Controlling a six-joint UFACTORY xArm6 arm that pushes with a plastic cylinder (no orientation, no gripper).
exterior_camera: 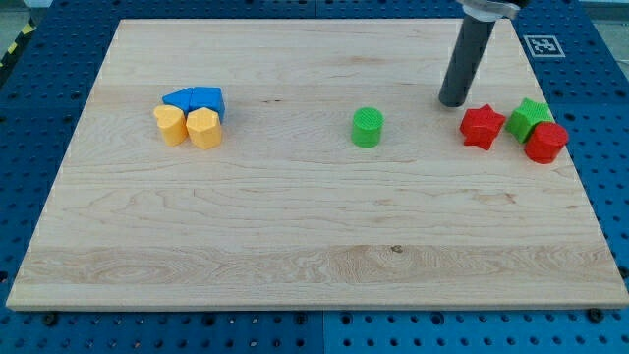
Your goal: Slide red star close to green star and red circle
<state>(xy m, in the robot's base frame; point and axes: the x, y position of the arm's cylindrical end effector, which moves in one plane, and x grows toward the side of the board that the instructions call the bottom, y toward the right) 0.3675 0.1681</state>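
Observation:
The red star lies at the view's right, a small gap left of the green star. The red circle touches the green star at its lower right. My tip stands on the board just up and left of the red star, a short gap away, not touching it. The dark rod rises from there to the view's top.
A green circle sits near the board's middle, left of my tip. At the view's left, two blue blocks and two yellow blocks form a tight cluster. The wooden board lies on a blue pegboard.

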